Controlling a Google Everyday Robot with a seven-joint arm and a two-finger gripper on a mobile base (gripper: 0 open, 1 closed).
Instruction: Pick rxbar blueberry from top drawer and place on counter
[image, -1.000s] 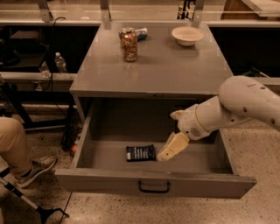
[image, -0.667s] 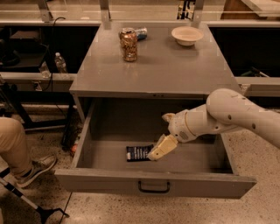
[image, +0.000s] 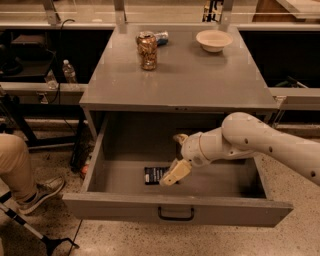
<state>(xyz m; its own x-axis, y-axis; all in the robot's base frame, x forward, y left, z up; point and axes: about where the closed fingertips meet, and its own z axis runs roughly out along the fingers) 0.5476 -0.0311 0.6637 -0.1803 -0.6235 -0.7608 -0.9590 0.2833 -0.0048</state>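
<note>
Top drawer (image: 125, 207) pulled out. Claw (image: 171, 160) inside it, fingers apart, lower finger (image: 175, 172) at rt edge of rxbar blueberry (image: 154, 175), flat on floor. Can (image: 147, 50) + bowl (image: 214, 40) on table (image: 190, 80).

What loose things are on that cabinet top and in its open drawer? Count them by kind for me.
Cans: 2, an upright can and seemingly a second can lying behind it, on the counter
Bowls: 1, a bowl on the counter
Snack bars: 1, the rxbar blueberry in the top drawer, the gripper at its right end
Total: 4
</note>
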